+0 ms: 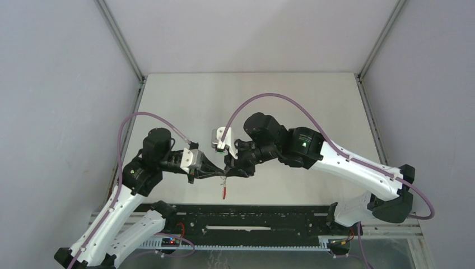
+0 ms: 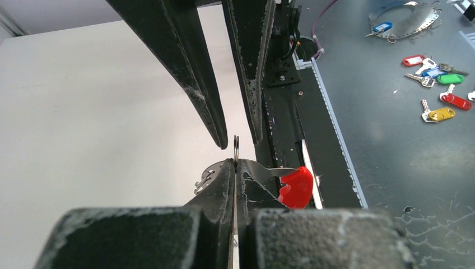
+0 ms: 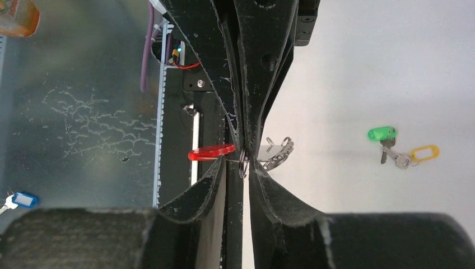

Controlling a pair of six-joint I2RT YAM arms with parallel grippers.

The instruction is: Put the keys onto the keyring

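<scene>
The keyring (image 2: 208,177) is a thin grey metal loop with small wire loops and a red curved piece (image 2: 296,188). My left gripper (image 2: 235,163) is shut on it and holds it above the table's near edge. In the top view the red piece (image 1: 224,193) hangs below the two grippers where they meet. My right gripper (image 3: 241,165) faces the left one, its jaws narrowly apart around a small ring (image 3: 242,162) on the keyring (image 3: 278,151). The two keys (image 3: 399,158), one green-headed (image 3: 382,134) and one yellow-headed (image 3: 424,152), lie together on the white table. In the top view they are hidden.
A black rail (image 1: 252,224) runs along the table's near edge, just below the grippers. Beyond it on a dark floor lie several coloured key tags (image 2: 439,78), another metal ring (image 2: 406,22) and a blue tag (image 3: 21,199). Grey walls (image 1: 56,112) enclose the table.
</scene>
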